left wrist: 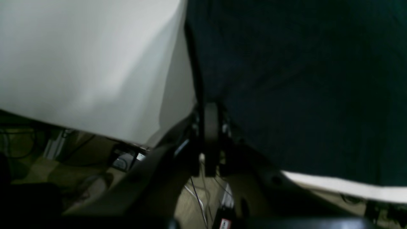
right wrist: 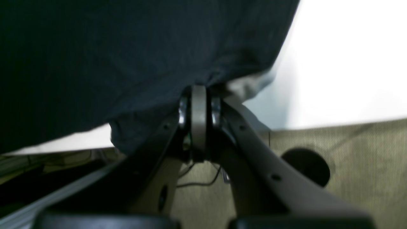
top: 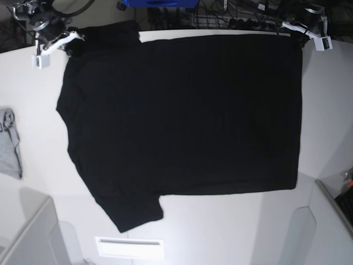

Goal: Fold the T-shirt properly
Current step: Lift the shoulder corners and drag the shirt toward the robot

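The black T-shirt lies spread on the white table with its far edge held up, plain side up, with one sleeve pointing to the front left. My right gripper sits at the shirt's far-left corner. In the right wrist view it is shut on a bunched fold of the shirt. My left gripper sits at the far-right corner. In the left wrist view it is shut on the shirt's edge, above the table's rim. The print and the tag are hidden.
A small grey garment lies at the table's left edge. A white strip sits near the front edge. Grey panels stand at the front left and front right. Cables lie behind the table.
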`<state>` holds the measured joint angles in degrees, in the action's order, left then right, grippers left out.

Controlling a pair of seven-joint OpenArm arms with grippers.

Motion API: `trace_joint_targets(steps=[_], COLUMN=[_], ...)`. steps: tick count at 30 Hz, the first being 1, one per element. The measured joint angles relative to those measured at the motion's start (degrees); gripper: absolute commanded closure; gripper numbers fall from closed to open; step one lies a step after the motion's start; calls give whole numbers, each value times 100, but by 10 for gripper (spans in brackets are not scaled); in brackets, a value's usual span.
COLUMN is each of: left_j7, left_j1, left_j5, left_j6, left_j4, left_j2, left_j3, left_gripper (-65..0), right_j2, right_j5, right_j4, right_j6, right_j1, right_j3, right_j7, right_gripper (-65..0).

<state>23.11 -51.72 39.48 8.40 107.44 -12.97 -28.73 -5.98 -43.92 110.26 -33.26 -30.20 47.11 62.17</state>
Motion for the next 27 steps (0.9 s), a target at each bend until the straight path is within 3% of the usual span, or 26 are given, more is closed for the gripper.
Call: trace_joint_targets(steps=[8, 14, 19, 24, 27], left_j7=[820, 1239, 1349, 1360, 1360], left_j1=[522, 605, 811, 872, 907], left_j5=[15, 785, 905, 944, 949], left_j6=[20, 20, 7, -24, -20], left_j4=[352, 343, 345, 339, 341], left_j2=[63, 197, 155, 188, 186], left_j3=[-28, -393, -535, -570, -568], left_gripper=[0, 0, 0, 0, 0], right_j2=[9, 13, 13, 7, 46], right_j5=[28, 35, 46, 33, 70], right_j4=[9, 17, 17, 15, 0], right_j6=[4, 20, 367, 391, 699], right_j1=[367, 802, 973, 1241, 1322], right_j3=[9, 28, 26, 0, 0], right_j7=[282, 520, 645, 645, 669], right_gripper=[0, 0, 0, 0, 0])
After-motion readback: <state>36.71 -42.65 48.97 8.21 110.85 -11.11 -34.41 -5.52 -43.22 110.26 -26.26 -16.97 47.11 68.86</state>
